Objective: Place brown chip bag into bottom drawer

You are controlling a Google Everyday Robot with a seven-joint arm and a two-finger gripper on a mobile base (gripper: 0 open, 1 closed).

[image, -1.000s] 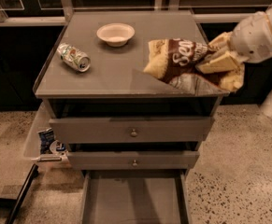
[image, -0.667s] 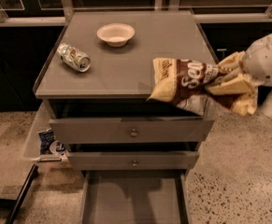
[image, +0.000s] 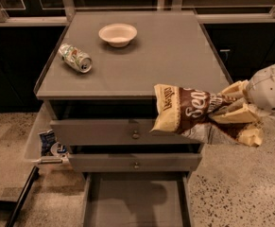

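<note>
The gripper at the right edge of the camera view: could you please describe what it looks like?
The gripper, at the right edge, has pale cream, wedge-shaped fingers. Behind them sits a rounded white wrist housing dotted with small dark marks. No cables show.

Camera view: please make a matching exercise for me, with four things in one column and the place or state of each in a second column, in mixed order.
Things
1. brown chip bag
2. bowl
3. can
4. bottom drawer

Places or states
a. lying on its side, at the left of the cabinet top
b. pulled open, lowest of all
c. held in the air by the gripper, off the front right edge of the cabinet top
d. upright, at the back of the cabinet top

Pairs: 1-c, 2-d, 3-a, 4-b
</note>
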